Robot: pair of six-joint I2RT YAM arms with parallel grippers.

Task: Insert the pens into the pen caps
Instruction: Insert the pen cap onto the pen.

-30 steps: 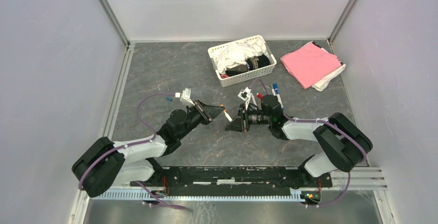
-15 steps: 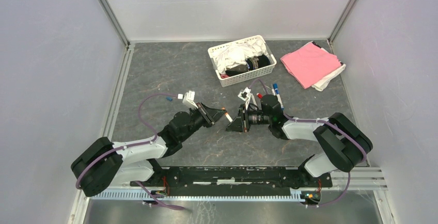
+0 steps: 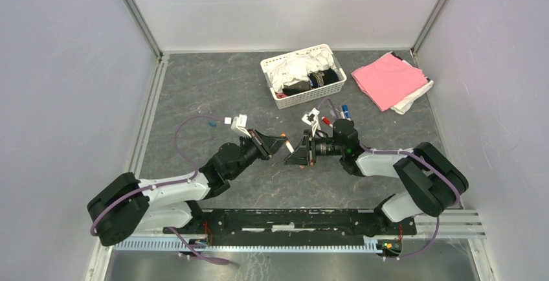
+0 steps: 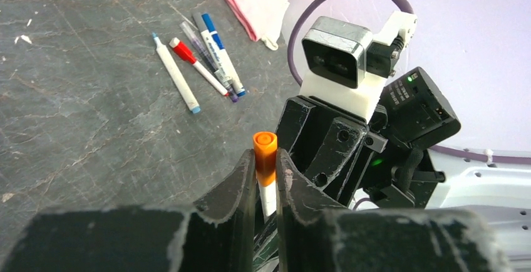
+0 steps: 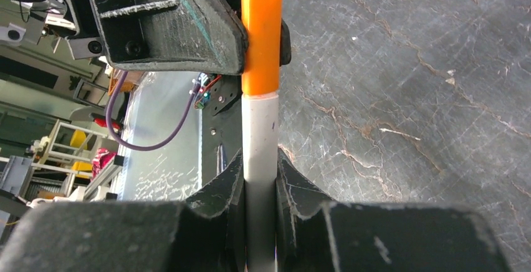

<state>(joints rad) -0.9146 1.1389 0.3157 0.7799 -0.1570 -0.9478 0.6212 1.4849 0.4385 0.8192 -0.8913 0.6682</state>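
Right wrist: my right hand (image 5: 260, 168) is pinching a slim white pen (image 5: 260, 128). My left hand (image 4: 267, 164) is pinching its short orange plastic cap (image 4: 264, 150).

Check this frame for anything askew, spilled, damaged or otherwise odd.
Nothing stands out. The left gripper holds the orange cap, the right gripper the white barrel, and cap and barrel sit in line. The other pens lie in a loose cluster on the table.
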